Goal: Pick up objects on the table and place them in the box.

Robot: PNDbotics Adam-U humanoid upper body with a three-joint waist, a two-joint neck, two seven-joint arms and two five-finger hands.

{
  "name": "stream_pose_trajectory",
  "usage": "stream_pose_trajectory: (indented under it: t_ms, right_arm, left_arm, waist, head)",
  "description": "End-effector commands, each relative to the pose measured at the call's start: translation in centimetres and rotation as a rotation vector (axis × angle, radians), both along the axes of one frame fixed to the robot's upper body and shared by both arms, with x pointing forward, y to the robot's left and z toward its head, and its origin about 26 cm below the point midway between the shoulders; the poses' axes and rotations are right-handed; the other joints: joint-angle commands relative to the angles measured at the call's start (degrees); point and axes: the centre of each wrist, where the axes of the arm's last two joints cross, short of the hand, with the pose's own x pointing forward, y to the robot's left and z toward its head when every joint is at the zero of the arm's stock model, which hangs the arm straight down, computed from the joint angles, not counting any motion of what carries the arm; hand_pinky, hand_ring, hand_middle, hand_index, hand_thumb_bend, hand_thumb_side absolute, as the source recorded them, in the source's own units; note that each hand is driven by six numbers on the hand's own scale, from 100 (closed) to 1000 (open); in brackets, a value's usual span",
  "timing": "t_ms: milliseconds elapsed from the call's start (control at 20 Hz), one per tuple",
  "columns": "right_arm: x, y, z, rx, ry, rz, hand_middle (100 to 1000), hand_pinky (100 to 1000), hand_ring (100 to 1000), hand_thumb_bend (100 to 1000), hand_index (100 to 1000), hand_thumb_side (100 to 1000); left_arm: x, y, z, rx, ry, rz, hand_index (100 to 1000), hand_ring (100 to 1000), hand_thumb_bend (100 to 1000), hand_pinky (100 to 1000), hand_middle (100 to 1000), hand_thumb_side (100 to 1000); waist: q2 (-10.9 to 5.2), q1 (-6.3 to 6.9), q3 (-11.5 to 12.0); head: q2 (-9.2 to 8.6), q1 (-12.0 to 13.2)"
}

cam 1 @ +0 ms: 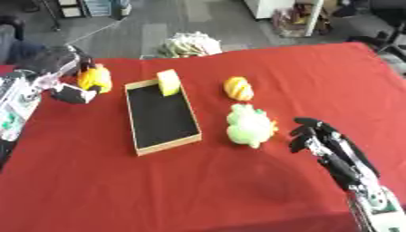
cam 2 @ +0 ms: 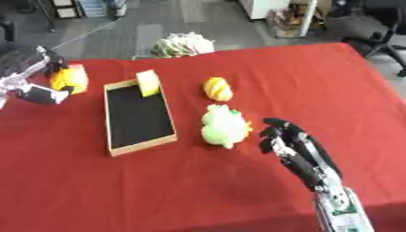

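A shallow wooden box [cam 1: 139, 118] with a black floor lies on the red table, and a pale yellow block [cam 1: 168, 82] leans in its far end. Left of the box, my left hand [cam 1: 60, 74] has its fingers and thumb curled round an orange and yellow toy [cam 1: 94, 78]. To the right of the box sit an orange striped toy [cam 1: 238, 88] and, nearer me, a green plush toy [cam 1: 250, 125]. My right hand [cam 1: 317, 138] hovers right of the green plush, with fingers relaxed and holding nothing.
The red tablecloth [cam 1: 238, 190] covers the whole work surface. Beyond the far edge, a pale crumpled bundle [cam 1: 190, 44] lies on the grey floor. Office chairs and shelving stand further back.
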Motion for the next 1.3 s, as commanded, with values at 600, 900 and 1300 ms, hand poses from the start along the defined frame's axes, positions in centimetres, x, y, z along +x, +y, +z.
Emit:
stream_pose_trajectory:
  t_ms: [600,900,1300]
  right_arm:
    - [0.5,0.4,0.9,0.002,-0.028,0.028,609,555,581,100,819,549]
    - [0.6,0.5,1.0,0.004,-0.033,0.033,610,555,581,100,819,549]
    - [0.6,0.5,1.0,0.004,-0.032,0.029,610,555,581,100,819,550]
  left_arm:
    - [0.4,-6.4,-2.3,0.054,0.065,-0.178,737,575,294,713,577,234]
    - [0.5,-7.3,-3.5,0.068,0.066,-0.189,764,603,335,736,609,245]
    - [0.6,-6.1,-3.9,0.140,0.107,-0.159,848,703,495,798,724,260]
  waist:
    - [-0.17,-0.40,-2.0]
    - [0.31,-0.48,-2.7]
    - [0.31,-0.51,-2.6]
  head:
    - [0.24,0.5]
    - [0.24,0.7]
    - [0.24,0.5]
